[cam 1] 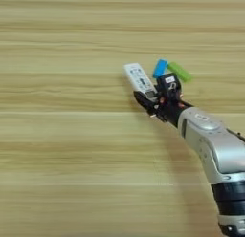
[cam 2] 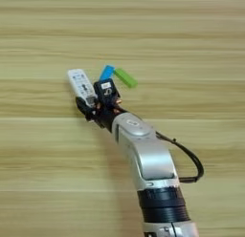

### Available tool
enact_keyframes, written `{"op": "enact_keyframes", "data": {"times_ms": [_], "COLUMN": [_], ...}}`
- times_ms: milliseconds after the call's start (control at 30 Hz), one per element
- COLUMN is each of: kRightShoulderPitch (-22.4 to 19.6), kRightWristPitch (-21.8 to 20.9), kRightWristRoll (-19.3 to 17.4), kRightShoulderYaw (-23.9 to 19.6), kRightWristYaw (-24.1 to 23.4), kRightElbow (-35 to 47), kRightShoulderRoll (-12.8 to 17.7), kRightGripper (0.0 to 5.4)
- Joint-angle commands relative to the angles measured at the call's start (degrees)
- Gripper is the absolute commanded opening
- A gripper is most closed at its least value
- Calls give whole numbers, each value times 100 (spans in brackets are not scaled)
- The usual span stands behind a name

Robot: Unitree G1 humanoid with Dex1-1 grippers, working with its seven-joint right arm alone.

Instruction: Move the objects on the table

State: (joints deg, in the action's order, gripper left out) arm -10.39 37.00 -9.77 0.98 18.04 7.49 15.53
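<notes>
Left eye view: the remote was held slanted over the table, with the blue bar and green bar just behind it, touching each other. The right gripper sat at the remote's near end; its fingers were part shut and held the remote.

Right eye view: same layout, with the silver forearm coming up from the bottom edge and a black cable looped beside it.
</notes>
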Motion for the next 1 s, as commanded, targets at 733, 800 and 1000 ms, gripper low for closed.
{"op": "enact_keyframes", "data": {"times_ms": [733, 800, 1000], "kRightShoulderPitch": [-282, -287, -301], "kRightWristPitch": [-222, -217, -245], "kRightWristRoll": [491, 528, 620], "kRightShoulderYaw": [313, 326, 329], "kRightWristYaw": [167, 164, 170], "kRightElbow": [-157, -197, -287], "kRightShoulderRoll": [118, 114, 101], "kRightGripper": [291, 291, 291]}}
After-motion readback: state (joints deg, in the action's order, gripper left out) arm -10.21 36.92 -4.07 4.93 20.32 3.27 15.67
